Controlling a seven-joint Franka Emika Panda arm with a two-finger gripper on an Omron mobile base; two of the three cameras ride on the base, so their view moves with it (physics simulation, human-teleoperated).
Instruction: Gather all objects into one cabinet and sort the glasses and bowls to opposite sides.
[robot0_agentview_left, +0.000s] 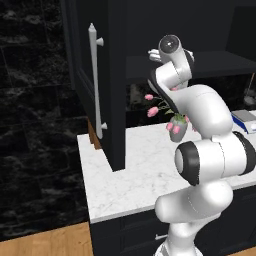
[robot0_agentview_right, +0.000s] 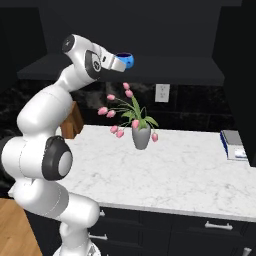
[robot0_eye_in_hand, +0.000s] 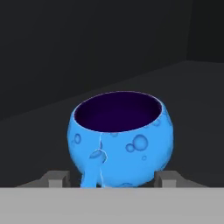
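Step in hand looks like the grab on the small bright blue cup (robot0_eye_in_hand: 120, 140), a rounded glossy thing with a dark purple inside and bubble marks on its wall, sitting upright on the dark inner shelf (robot0_eye_in_hand: 188, 92) of the matte black upper wall cabinet (robot0_agentview_left: 117, 75). Taking that shelf as landmark: the cup stands on it, towards its front edge, high above the white marble counter (robot0_agentview_right: 185, 170) and the grey vase of pink tulips (robot0_agentview_right: 141, 135) below. The white arm's two-finger gripper (robot0_agentview_right: 122, 62) is reached up to shelf level with the cup right at its tip. In the hand view the two light grey fingertips (robot0_eye_in_hand: 56, 178) stand apart, one on each side of the cup's lower wall, close in beside it; whether the pads are already pressing on the bowl cannot be told, so call it jaws part open around the cup, grip not confirmed. The cabinet door with its long pale vertical bar handle (robot0_agentview_left: 95, 80) stands swung open beside the shelf. Next move, as a judgement: finish closing on the cup, lift it just clear of the shelf, and carry it to the glasses' side without tipping it or knocking the door. Round wall may slip if pinched low.
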